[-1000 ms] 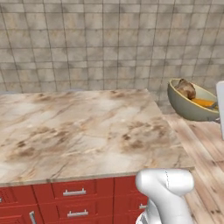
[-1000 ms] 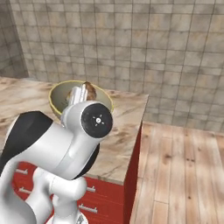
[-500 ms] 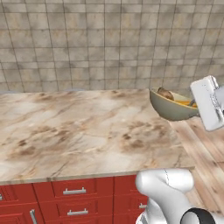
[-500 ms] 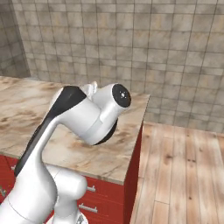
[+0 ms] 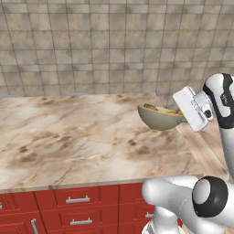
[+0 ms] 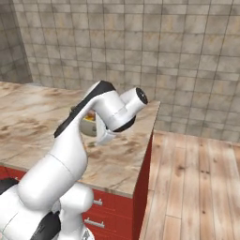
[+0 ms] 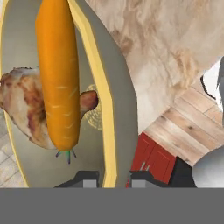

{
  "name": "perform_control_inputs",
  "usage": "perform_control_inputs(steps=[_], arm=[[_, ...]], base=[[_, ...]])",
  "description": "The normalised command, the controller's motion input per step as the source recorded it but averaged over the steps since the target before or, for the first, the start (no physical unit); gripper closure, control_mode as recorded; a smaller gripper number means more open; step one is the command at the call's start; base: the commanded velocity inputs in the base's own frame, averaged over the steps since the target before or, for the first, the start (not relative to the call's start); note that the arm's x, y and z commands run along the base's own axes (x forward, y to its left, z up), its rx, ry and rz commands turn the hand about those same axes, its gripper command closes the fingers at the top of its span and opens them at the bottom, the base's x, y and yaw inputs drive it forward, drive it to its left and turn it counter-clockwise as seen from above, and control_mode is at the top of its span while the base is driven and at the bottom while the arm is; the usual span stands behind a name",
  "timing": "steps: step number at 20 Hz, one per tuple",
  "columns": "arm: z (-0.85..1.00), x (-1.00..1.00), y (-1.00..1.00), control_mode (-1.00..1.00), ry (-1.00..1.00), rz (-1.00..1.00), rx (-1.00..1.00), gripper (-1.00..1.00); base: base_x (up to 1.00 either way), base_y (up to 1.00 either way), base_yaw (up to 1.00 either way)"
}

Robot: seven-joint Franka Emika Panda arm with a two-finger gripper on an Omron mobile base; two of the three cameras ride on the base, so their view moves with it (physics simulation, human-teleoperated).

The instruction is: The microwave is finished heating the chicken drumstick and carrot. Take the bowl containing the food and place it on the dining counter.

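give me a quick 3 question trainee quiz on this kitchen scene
1. True or false: the round cream-tan bowl rests flat on the beige veined marble counter.
2. Which foods lie in the bowl? A) orange carrot and brown chicken drumstick B) apple and bread C) nothing
3. Fill in: the two-finger gripper is shut on the bowl's ____.

Key:
1. False: it is held in the air above the counter's right end.
2. A
3. rim: one finger inside the wall, one outside.

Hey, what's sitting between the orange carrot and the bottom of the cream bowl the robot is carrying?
In the hand view, the brown chicken drumstick lies under the carrot, between it and the floor of the cream bowl.
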Motion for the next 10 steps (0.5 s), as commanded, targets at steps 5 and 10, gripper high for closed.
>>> perform_control_inputs(steps=[5,10], arm=[[-0.50,1.00,0.34,-1.00,0.00,0.04,-0.09,1.00],[-0.46,1.00,0.62,-1.00,0.00,0.00,-0.15,1.00]], base=[[0.00,0.00,0.00],[0.00,0.00,0.00]])
